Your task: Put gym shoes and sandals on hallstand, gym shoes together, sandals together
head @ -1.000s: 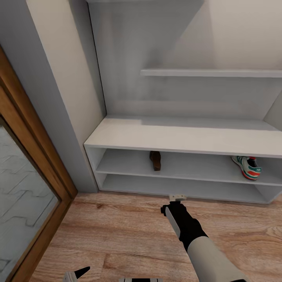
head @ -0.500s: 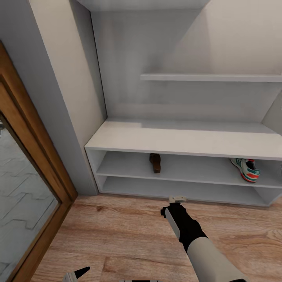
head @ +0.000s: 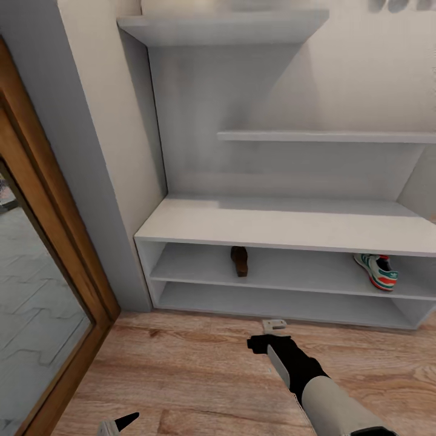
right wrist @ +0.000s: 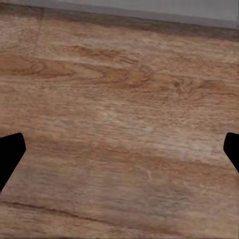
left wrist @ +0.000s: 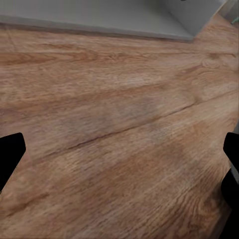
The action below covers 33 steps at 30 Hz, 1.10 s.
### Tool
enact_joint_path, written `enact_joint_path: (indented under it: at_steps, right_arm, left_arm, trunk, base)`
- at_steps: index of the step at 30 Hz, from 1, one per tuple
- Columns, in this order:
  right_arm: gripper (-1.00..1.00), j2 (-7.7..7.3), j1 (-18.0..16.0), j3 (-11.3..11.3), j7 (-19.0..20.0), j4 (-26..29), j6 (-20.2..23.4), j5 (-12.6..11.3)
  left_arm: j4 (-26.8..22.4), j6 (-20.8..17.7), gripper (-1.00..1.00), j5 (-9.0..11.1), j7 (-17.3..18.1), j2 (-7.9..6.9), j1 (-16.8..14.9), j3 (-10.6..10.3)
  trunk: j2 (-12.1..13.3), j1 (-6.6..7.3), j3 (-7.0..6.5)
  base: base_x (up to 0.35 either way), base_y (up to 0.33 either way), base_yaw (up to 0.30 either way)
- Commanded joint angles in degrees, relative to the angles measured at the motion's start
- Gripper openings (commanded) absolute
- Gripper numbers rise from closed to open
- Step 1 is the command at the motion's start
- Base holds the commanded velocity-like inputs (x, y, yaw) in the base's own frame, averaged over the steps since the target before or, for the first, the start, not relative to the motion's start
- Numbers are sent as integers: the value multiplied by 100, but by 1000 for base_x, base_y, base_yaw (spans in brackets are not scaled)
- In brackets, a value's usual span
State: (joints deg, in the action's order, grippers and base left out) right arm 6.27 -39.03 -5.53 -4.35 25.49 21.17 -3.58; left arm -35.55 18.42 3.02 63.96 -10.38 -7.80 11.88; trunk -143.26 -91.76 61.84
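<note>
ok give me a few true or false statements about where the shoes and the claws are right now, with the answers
1. A brown sandal sits on the upper of the hallstand's two low shelves. True.
2. A gym shoe lies on the corridor floor. False: it is on that same upper low shelf, near the right end.
3. The sandal and the gym shoe touch each other. False: they are far apart along the shelf.
4. The right claw is open, over bare wood planks. True: its two fingertips sit at opposite edges of the right wrist view, nothing between them.
5. The left claw grips a sandal. False: it is open and empty above the floor.
</note>
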Motion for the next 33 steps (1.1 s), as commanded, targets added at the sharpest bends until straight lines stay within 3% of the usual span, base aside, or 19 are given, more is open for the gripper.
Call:
enact_joint_path:
  at_steps: [1, 2, 3, 4, 6, 9, 11, 15, 20, 31, 33]
  right_arm:
    - [100, -67, -1, -44, 117, -82, -52, -38]
    - [100, -131, -1, -44, 269, -169, -134, -36]
    - [100, -406, 0, -45, 843, -516, -503, -36]
    - [100, -545, 0, -45, 1129, -696, -723, -37]
    - [100, -733, 0, -45, 1568, -992, -1104, -33]
    - [100, -888, 9, -45, 1980, -1316, -1533, -34]
    - [100, -1093, 18, -45, 2442, -1635, -2047, -36]
    - [100, -1365, 55, -45, 2937, -1901, -2532, -35]
    - [100, -1512, 239, -45, 3166, -2008, -2780, -43]
    - [100, -1543, 512, -45, 3207, -2022, -2873, -51]
    - [100, -1542, 572, -45, 3191, -2030, -2931, -45]
  left_arm:
    - [7, 29, 100, 7, 20, 0, -3, 7]
    - [8, 27, 100, 7, 20, 0, -5, 7]
    - [11, 27, 100, 6, 4, 1, -7, 7]
    - [12, 30, 100, 6, -21, 1, -5, 7]
    - [15, 34, 100, 6, -66, 1, -6, 7]
    - [16, 37, 100, 6, -101, 1, -5, 7]
    - [15, 41, 100, 9, -119, 1, -5, 7]
    - [13, 42, 100, 13, -132, 1, -5, 7]
    - [13, 46, 100, 14, -137, 1, -6, 7]
    - [19, 37, 100, 23, -146, 1, -2, 18]
    - [27, 45, 100, 23, -147, 1, -2, 100]
  trunk:
    - [0, 4, -18]
    - [1, 6, -40]
    - [4, 9, -62]
    - [44, 31, -80]
    - [124, 75, -116]
    - [244, 141, -170]
    - [324, 185, -206]
    - [485, 273, -278]
    - [605, 339, -331]
    - [605, 339, -331]
    - [605, 339, -331]
  base:
    - [0, 0, 0]
    - [0, 0, 0]
    - [0, 0, 0]
    - [0, 0, 0]
    - [0, 0, 0]
    - [0, 0, 0]
    - [0, 0, 0]
    - [0, 0, 0]
    - [0, 0, 0]
    - [0, 0, 0]
    - [0, 0, 0]
